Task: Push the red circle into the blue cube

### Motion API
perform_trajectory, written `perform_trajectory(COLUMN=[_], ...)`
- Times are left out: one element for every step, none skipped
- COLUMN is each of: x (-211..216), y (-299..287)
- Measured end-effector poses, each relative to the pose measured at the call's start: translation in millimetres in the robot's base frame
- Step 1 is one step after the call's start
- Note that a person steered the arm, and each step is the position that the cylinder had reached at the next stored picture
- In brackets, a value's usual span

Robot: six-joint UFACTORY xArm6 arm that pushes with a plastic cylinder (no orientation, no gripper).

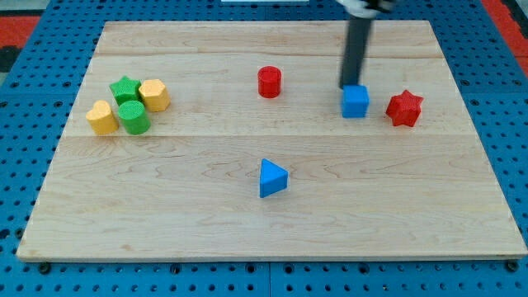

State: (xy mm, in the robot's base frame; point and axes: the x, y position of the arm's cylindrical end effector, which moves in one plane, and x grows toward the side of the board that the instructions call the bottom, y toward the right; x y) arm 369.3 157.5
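Note:
The red circle (270,82) is a short red cylinder standing upper middle on the wooden board (272,223). The blue cube (355,101) sits to its right, a clear gap between them. My dark rod comes down from the view's top, and my tip (350,87) rests right at the cube's top edge, on its far side. The tip is well to the right of the red circle and apart from it.
A red star (404,108) lies just right of the blue cube. A blue triangle (272,178) sits lower middle. At the left a cluster holds a green star (124,88), a yellow hexagon (154,95), a yellow heart (102,118) and a green cylinder (134,117).

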Motion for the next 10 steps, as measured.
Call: perform_trajectory(x=[-20.9, -82.7, -92.5, -75.9, -52.7, -15.5, 2.8, 5.2, 21.5, 121.3], y=[-13.6, -49.4, -117.2, -163.4, -182.7, -130.4, -58.3, -95.0, -161.9, -155.8])
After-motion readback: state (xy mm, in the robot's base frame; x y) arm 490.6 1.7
